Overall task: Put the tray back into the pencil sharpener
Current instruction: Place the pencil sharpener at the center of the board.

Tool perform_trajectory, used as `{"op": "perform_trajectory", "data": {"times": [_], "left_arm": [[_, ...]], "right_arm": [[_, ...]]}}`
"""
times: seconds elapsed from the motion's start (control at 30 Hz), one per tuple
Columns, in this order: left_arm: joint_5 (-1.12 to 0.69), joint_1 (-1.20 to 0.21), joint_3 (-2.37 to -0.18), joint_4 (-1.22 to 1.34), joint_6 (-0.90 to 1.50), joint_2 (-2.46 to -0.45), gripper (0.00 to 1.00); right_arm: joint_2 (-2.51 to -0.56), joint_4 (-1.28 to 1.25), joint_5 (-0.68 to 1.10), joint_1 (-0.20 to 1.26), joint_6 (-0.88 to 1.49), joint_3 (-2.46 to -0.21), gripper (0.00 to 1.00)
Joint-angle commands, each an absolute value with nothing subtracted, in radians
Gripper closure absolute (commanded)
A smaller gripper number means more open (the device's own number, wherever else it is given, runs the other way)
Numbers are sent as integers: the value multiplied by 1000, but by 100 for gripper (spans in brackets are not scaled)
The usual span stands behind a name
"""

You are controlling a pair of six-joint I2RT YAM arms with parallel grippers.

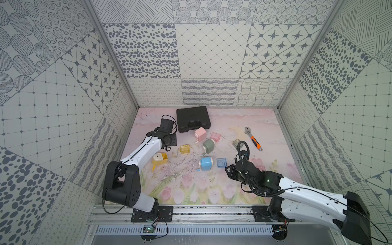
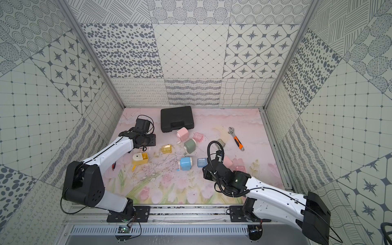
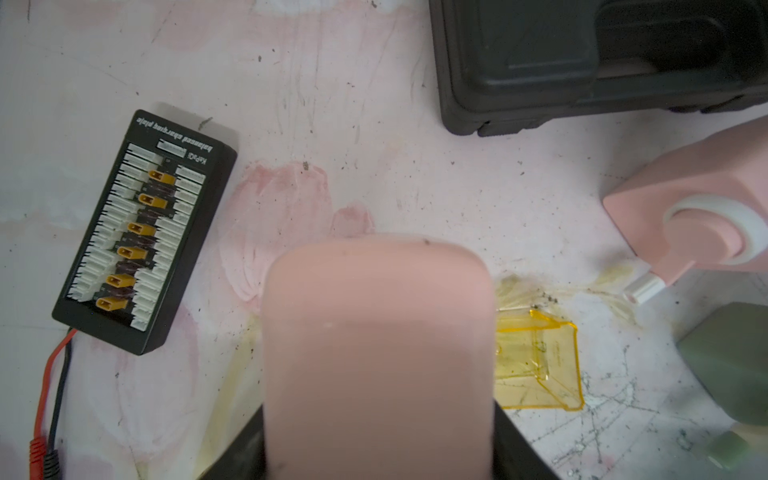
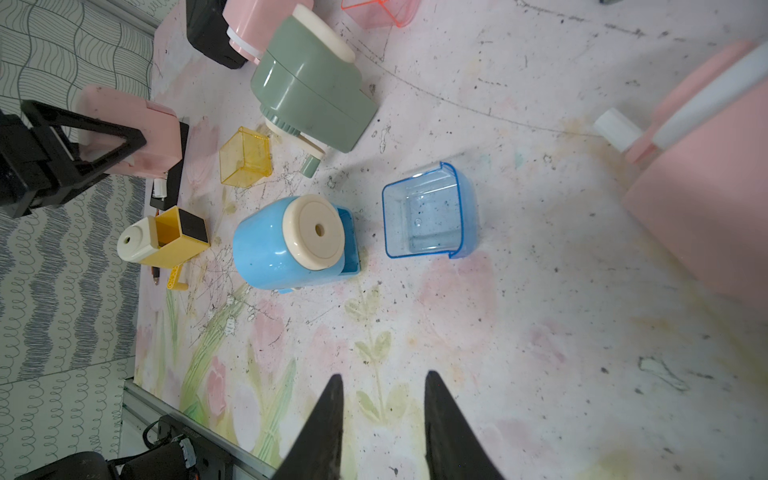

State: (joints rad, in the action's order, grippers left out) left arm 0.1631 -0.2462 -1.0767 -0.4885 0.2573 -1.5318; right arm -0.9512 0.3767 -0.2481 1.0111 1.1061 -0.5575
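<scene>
In both top views the blue tray (image 1: 221,163) lies near the middle of the worktop (image 1: 191,191), a little toward its right edge. The blue sharpener (image 1: 206,163) sits just beside it on the left-edge side, not touching. The right tool (image 1: 228,171) hangs close to the tray, on its front-edge side.

In the left wrist view the left tool (image 3: 378,453) is clamped on a pink block (image 3: 378,332), which fills the space between its black fingers (image 3: 241,453). A yellow tray (image 3: 536,361) lies on the worktop, partly hidden behind the block.

In the right wrist view the right tool's fingertips (image 4: 332,407) stand a modest gap apart with nothing between them, over bare worktop. The blue tray lies ahead of them, apart and untouched, its open mouth toward the camera. The blue sharpener's empty slot faces the tray.
</scene>
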Motion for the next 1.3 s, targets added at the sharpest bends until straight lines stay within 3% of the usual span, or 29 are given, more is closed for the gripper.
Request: {"op": "perform_trajectory", "data": {"times": [0.0, 0.57, 0.73, 0.93, 1.07, 1.27], "left_arm": [[141, -241, -1121, -399, 271, -1607, 100], [124, -241, -1160, -386, 253, -1736, 100], [132, -240, -1167, -389, 254, -1751, 93], [123, -239, -1170, -395, 264, -1771, 91], [127, -239, -1174, -397, 261, -1769, 75], [123, -239, -1174, -401, 258, -1756, 59]], "right_arm": [[-956, 341, -252, 1014, 1090, -578, 65], [-968, 326, -238, 1014, 1084, -568, 65], [-958, 349, -252, 1014, 1073, -572, 65], [-953, 368, -267, 1013, 1069, -575, 65], [-950, 372, -265, 1013, 1070, -574, 64], [-951, 380, -261, 1014, 1056, -583, 60]]}}
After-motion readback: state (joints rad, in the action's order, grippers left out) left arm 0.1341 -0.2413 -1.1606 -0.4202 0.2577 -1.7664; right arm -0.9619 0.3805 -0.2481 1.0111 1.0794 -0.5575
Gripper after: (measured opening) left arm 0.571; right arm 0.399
